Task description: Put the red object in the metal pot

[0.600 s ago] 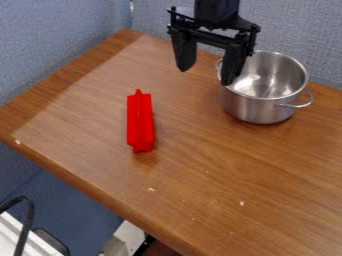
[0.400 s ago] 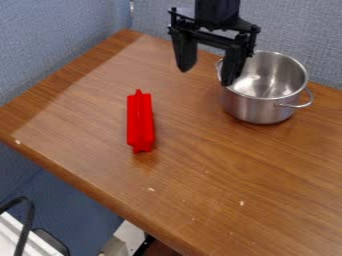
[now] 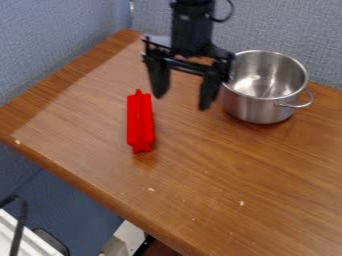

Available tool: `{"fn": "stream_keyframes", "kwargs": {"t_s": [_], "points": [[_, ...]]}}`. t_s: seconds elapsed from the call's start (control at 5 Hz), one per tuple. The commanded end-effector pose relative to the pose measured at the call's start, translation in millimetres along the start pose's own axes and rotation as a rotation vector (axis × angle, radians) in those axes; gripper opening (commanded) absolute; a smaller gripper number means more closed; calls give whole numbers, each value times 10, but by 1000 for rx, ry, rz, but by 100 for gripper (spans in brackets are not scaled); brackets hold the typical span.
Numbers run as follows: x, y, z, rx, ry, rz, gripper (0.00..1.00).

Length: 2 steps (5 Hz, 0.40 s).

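The pincer (image 3: 183,82) hangs above the counter (image 3: 227,180) with its two dark fingers (image 3: 156,78) pointing straight down and spread wide apart. Nothing sits between them; only bare wood shows in the gap. The black arm rises from the pincer to the top edge of the view. The fingertips are above the counter, though how far off the wood they are cannot be told from this angle.

Just to the left of the pincer and a little nearer the camera lies the red object (image 3: 140,121), a bright red bar with ridged ends. It lies flat on the counter, its length running roughly from the back towards the front. The left finger stands near the bar's far end but is apart from it.

On the other side of the pincer, to the right, stands the metal pot (image 3: 267,88), shiny, round and straight-sided, upright on the counter with its mouth open to the camera. A small loop handle sticks out at its right side. The inside of the pot shows only bright metal. The right finger is close beside the pot's left wall; whether they touch cannot be told.

The counter is brown wood with a lighter edge, set into a corner of blue-grey wall (image 3: 60,30) behind and to the left.
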State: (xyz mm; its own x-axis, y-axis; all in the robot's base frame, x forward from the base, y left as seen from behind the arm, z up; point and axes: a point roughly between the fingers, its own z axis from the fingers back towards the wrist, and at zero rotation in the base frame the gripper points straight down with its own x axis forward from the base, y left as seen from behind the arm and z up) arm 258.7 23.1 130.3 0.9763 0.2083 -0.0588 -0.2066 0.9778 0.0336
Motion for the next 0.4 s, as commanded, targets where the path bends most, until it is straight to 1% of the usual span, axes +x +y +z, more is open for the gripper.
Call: {"fn": "stream_keyframes", "kwargs": {"t_s": [0.0, 0.2], "points": [[2, 185, 140, 33, -60, 156, 100], [-8, 292, 88, 33, -73, 271, 100]]}}
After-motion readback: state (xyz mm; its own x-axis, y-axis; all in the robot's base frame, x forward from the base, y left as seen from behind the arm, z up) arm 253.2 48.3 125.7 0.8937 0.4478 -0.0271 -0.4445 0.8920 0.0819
